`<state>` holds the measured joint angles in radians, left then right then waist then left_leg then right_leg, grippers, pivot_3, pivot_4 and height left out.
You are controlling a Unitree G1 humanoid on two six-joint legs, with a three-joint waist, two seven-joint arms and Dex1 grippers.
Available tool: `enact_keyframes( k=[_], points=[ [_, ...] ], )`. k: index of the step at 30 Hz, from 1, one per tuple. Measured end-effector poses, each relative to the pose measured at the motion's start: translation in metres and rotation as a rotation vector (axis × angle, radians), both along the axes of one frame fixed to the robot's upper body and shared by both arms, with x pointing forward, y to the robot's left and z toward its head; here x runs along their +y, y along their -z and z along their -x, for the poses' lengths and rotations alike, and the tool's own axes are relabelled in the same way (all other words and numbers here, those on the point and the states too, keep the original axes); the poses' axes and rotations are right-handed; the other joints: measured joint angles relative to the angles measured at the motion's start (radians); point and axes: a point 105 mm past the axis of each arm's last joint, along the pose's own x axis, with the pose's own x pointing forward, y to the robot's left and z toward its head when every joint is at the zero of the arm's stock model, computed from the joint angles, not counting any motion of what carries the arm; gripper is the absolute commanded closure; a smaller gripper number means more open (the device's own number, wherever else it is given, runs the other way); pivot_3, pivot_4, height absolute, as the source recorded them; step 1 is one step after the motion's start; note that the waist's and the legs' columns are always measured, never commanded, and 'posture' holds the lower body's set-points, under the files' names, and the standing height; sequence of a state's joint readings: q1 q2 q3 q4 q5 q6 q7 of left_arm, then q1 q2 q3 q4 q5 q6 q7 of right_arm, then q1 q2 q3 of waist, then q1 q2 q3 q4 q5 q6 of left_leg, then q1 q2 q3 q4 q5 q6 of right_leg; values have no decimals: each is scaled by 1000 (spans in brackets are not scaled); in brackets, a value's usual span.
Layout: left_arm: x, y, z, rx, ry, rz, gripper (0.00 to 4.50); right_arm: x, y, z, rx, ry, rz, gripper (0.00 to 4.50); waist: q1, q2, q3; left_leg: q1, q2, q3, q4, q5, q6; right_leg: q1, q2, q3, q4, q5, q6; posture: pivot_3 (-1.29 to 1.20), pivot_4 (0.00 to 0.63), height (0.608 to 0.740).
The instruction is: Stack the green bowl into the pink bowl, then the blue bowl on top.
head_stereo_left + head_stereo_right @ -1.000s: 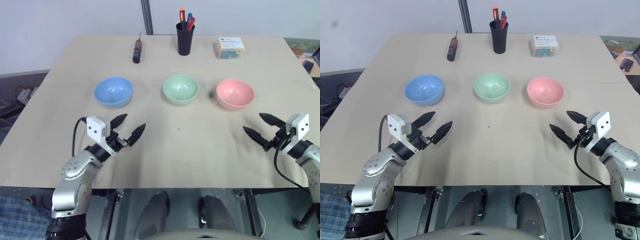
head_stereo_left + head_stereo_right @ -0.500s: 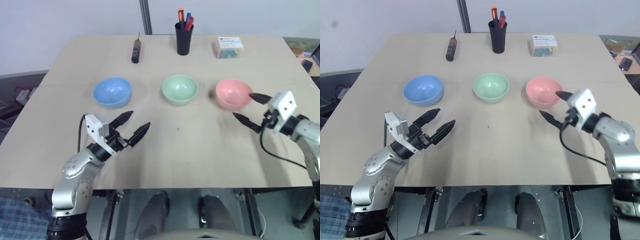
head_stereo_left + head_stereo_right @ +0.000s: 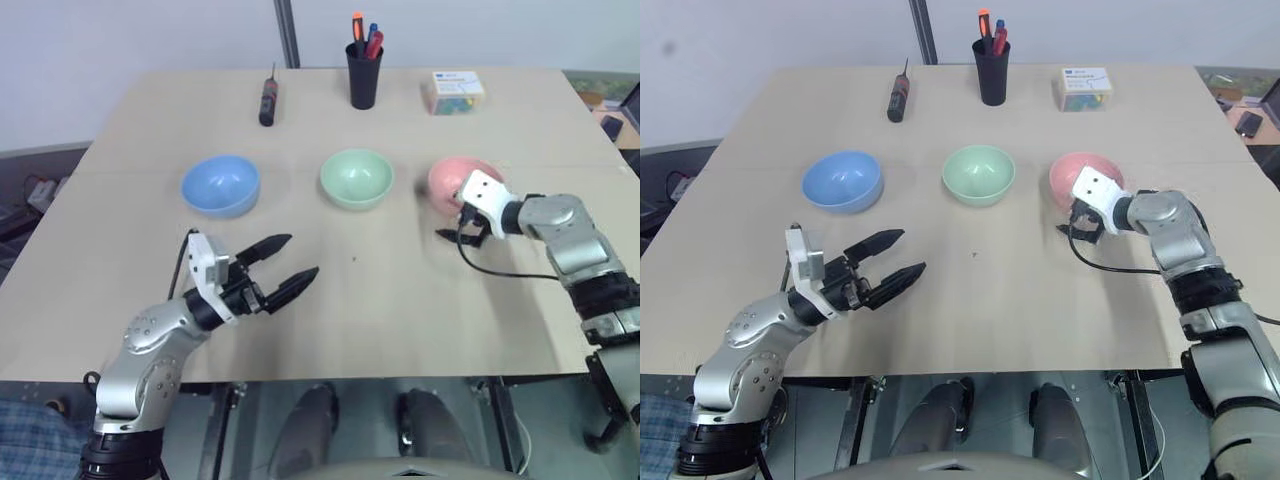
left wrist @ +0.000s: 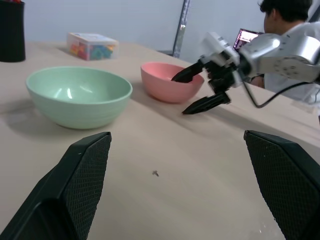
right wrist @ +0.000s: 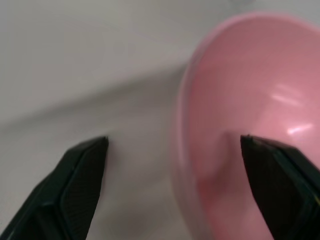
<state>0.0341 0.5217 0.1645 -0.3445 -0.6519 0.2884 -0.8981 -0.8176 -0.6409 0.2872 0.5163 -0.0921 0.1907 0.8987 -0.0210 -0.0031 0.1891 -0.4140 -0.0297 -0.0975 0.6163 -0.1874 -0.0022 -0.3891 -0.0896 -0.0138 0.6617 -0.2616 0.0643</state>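
Three bowls stand in a row across the table: the blue bowl (image 3: 221, 185) on the left, the green bowl (image 3: 356, 178) in the middle and the pink bowl (image 3: 446, 178) on the right. My right gripper (image 4: 179, 95) is open and straddles the pink bowl's near-left rim, one finger inside the bowl (image 5: 235, 100) and the other outside, just above the table. My left gripper (image 3: 298, 256) hovers open and empty over the table in front of the blue bowl, pointing towards the middle.
Along the far edge are a screwdriver (image 3: 268, 100), a black cup of pens (image 3: 364, 75) and a clear box of coloured bits (image 3: 453, 92). A person (image 4: 282, 15) sits beyond the table's right side. Bare tabletop (image 3: 380, 290) lies between my arms.
My right arm has swung forward and left from the near right edge to the pink bowl, rolling its wrist. My left gripper has turned to point more to the right.
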Motion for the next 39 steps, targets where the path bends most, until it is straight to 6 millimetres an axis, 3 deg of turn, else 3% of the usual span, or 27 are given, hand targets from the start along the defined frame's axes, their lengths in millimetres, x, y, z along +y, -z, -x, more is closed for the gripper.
enact_keyframes(
  k=[3, 9, 11, 19, 23, 24, 25, 27, 29, 30, 34, 37, 38, 39],
  points=[
    [0, 3, 2, 10, -2, -2, 0, -1, 1, -5, 2, -2, 24, 1176, 3, 0, 0, 0, 0, 0, 0, 0, 0, 0, 0, 0, 0, 0, 0, 0, 150, 740],
    [1, 3, 3, 10, -8, -2, 0, 1, 6, -6, 9, -39, 64, 3852, 4, 0, 0, 0, 0, 0, 0, 0, 0, 0, 0, 0, 0, 0, 0, 0, 150, 740],
    [1, 4, 3, 8, -10, -2, 0, 3, 2, -7, -12, -49, 66, 4401, 4, 0, 0, 0, 0, 1, 0, 0, 0, 0, 0, 1, 1, 0, 0, 0, 150, 740],
    [-1, 3, 3, 5, -1, -2, 0, 1, -2, 1, -28, -82, 112, 4401, 7, -2, -1, -1, 1, 1, 0, 0, 0, -2, 1, 1, 1, 1, 0, 0, 150, 740],
    [-1, 2, 3, -2, 7, -6, 0, 16, -7, 32, -1, -232, 135, 4401, 7, -1, -1, -3, 1, 3, -1, 0, 0, -5, 1, 3, 1, 1, 0, 0, 150, 740],
    [-1, 2, 3, -6, 11, -10, 0, 25, -10, 51, 19, -296, 145, 4401, 7, -1, -1, -3, 1, 3, -2, 0, 0, -5, 1, 4, 1, 1, 0, 0, 150, 740],
    [-1, 2, 3, -6, 10, -11, 0, 26, -9, 53, 24, -308, 145, 4401, 7, -1, -1, -3, 1, 3, -2, 0, 0, -5, 1, 4, 1, 1, 0, 0, 150, 740],
    [-1, 2, 2, -8, 15, -23, 0, 49, -10, 85, 44, -423, 154, 4401, 3, -2, -1, -2, 3, 5, -2, 0, 0, -6, 2, 5, 1, 0, 0, 0, 150, 740],
    [-1, 2, 2, -11, 15, -29, 0, 58, -9, 97, 50, -459, 164, 4401, 3, -2, -1, -2, 3, 6, -2, 0, 0, -6, 2, 5, 1, 0, 0, 0, 150, 740],
    [0, 3, 2, -12, 16, -32, 0, 68, -4, 111, 55, -497, 193, 4401, 6, -2, -1, -2, 4, 5, -2, 0, 0, -6, 2, 5, 1, 0, 0, 0, 150, 740],
    [1, 4, 3, -9, 23, -37, 0, 84, 2, 128, 43, -544, 250, 4401, 8, -2, -1, -2, 4, 6, -1, 0, 0, -6, 2, 5, 1, 1, 0, 0, 150, 740],
    [1, 4, 3, -8, 25, -40, 0, 81, 9, 128, 39, -534, 313, 4401, 9, -2, -1, -2, 4, 6, 0, 0, 0, -6, 2, 5, 1, 1, -1, 0, 150, 740],
    [1, 5, 3, -7, 25, -41, 0, 79, 12, 128, 41, -529, 336, 3860, 10, -2, -1, -2, 4, 6, 0, 0, 0, -6, 2, 5, 1, 1, -1, 0, 150, 740],
    [1, 5, 3, -7, 25, -41, 0, 77, 13, 128, 41, -527, 354, 3633, 10, -2, -1, -2, 4, 6, 0, 0, 0, -6, 2, 5, 1, 1, -1, 0, 150, 740]
  ],
)
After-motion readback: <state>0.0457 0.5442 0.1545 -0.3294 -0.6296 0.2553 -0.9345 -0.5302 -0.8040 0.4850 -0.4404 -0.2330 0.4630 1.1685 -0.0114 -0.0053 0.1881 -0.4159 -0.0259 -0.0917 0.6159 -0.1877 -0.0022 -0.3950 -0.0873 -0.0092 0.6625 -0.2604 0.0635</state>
